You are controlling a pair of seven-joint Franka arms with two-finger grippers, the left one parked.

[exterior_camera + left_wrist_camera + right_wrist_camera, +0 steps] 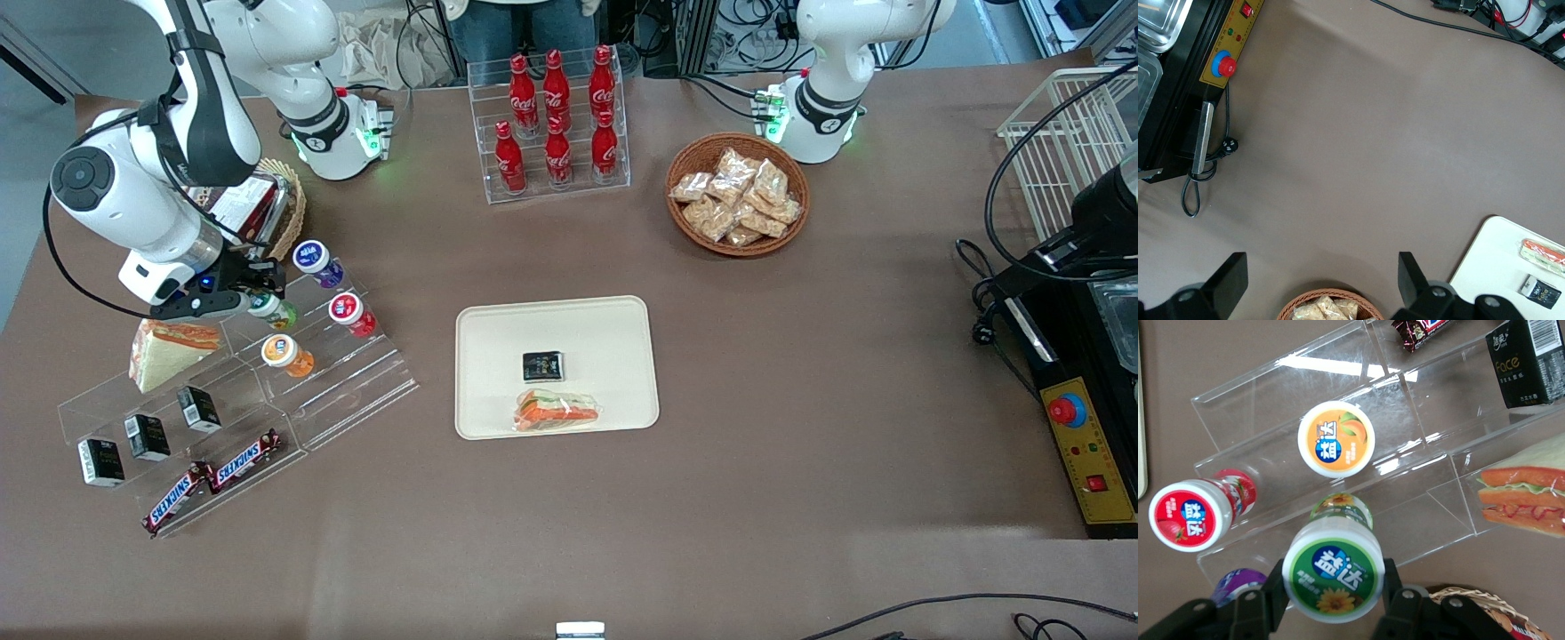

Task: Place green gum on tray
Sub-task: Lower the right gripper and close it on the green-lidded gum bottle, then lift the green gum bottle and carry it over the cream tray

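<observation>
The green gum (1333,572) (274,309) is a small green bottle with a white lid and a green sunflower label, lying on the upper step of a clear acrylic stand (356,382). My gripper (1333,587) (258,298) is at that step, its black fingers (1275,587) pressed against both sides of the lid, shut on the green gum. The tray (498,329) (1491,253) is cream-beige and lies at the table's middle, nearer the front camera than the stand's upper step. It holds a black packet (543,365) and a wrapped sandwich (556,411).
Beside the green gum on the stand lie an orange bottle (1336,439) (286,355), a red one (1191,515) (352,313) and a purple one (316,261). A sandwich (164,351) lies on the upper step; black boxes and Snickers bars fill the lower steps. A cola rack (556,124) and a snack basket (738,194) stand farther back.
</observation>
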